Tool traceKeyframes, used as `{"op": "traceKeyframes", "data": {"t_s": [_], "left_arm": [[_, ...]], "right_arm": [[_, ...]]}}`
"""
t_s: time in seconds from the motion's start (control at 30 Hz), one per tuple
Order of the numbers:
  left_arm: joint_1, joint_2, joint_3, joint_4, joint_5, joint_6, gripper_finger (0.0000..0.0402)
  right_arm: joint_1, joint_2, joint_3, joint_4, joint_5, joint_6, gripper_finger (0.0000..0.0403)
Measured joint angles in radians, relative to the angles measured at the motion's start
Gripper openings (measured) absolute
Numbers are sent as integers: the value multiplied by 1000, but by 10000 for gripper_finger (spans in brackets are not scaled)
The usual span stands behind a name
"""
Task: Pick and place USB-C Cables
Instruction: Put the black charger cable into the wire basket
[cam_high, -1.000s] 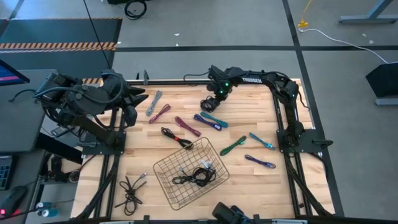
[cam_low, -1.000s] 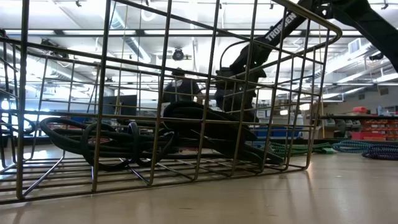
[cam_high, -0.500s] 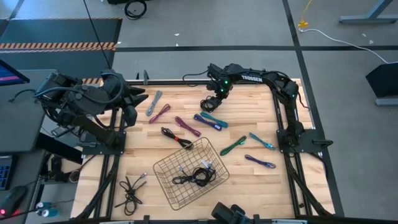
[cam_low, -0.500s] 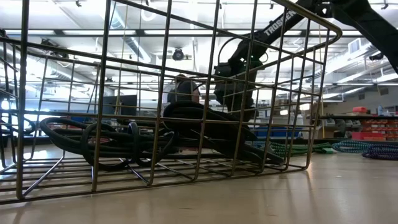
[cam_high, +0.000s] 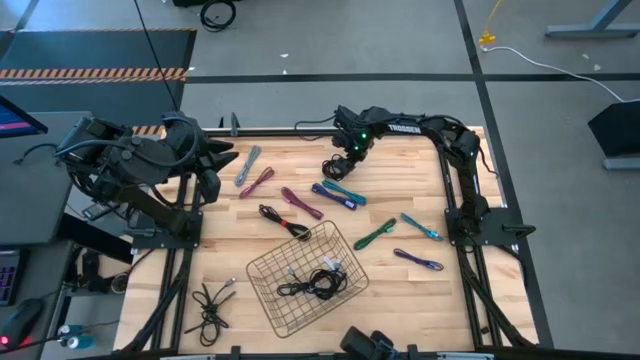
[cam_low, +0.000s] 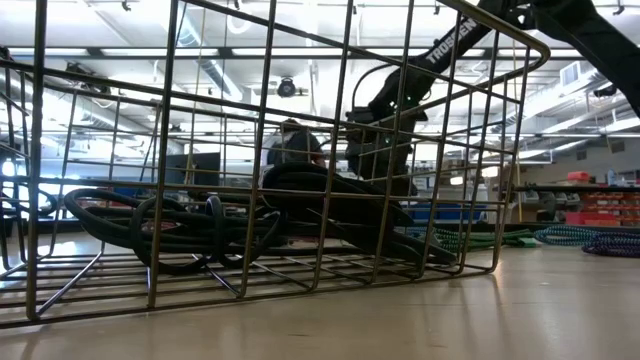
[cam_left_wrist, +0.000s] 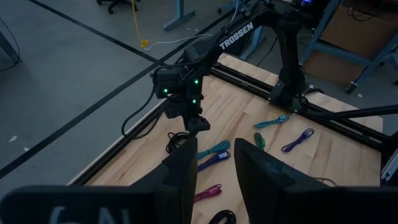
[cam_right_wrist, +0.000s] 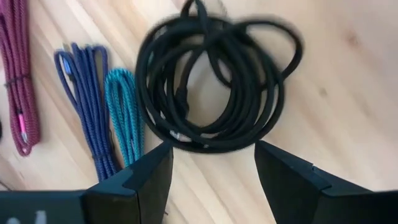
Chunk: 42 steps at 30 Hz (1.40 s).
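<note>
Black cable coil (cam_right_wrist: 214, 84) is what I have under the right gripper (cam_right_wrist: 211, 171); it lies flat on the wooden table (cam_high: 270, 230) near the far edge, and my two fingers (cam_right_wrist: 140, 177) stand wide apart just above it, one to each side, gripping nothing. Just beside that coil I see a teal cable (cam_right_wrist: 124, 112), then a blue-purple one (cam_right_wrist: 87, 106) and a magenta one (cam_right_wrist: 18, 81), each folded in a long bundle. From above, the right gripper (cam_high: 340, 160) hangs over the table's far middle. More bundles lie scattered across the middle and right: a green cable (cam_high: 374, 235), a purple cable (cam_high: 418, 261), a grey cable (cam_high: 248, 163) toward the left. Black cables (cam_high: 318, 282) already lie inside the wire mesh basket (cam_high: 262, 290) at the near centre, and another black tangle (cam_high: 210, 305) sits on the table to the basket's left. My left gripper (cam_left_wrist: 214, 174) waits high over the table's left part, its jaws partly open and holding nothing.
</note>
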Motion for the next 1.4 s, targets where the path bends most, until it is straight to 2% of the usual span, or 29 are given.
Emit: {"op": "traceKeyframes", "data": {"t_s": [0.47, 0.6, 0.73, 0.97, 1.03, 1.1, 1.27, 1.4], "left_arm": [[0, 0, 0, 0, 0, -18, 112], [0, 0, 0, 0, 0, -21, 112], [0, 0, 0, 0, 0, -23, 112], [0, 0, 0, 0, 0, -22, 112], [0, 0, 0, 0, 0, -22, 112], [0, 0, 0, 0, 0, -23, 112], [0, 0, 0, 0, 0, -24, 112], [0, 0, 0, 0, 0, -24, 112]], "right_arm": [[0, 0, -55, 141, -30, 61, 232], [0, 0, -55, 155, -30, 92, 217], [0, 0, -55, 155, -30, 129, 167], [0, 0, -55, 176, -30, 164, 32], [0, 0, -55, 178, -30, 164, 9], [0, 0, -55, 177, -32, 180, 15], [5, -3, -55, 163, -127, 175, 74], [42, -19, -55, 116, -83, 99, 125]]}}
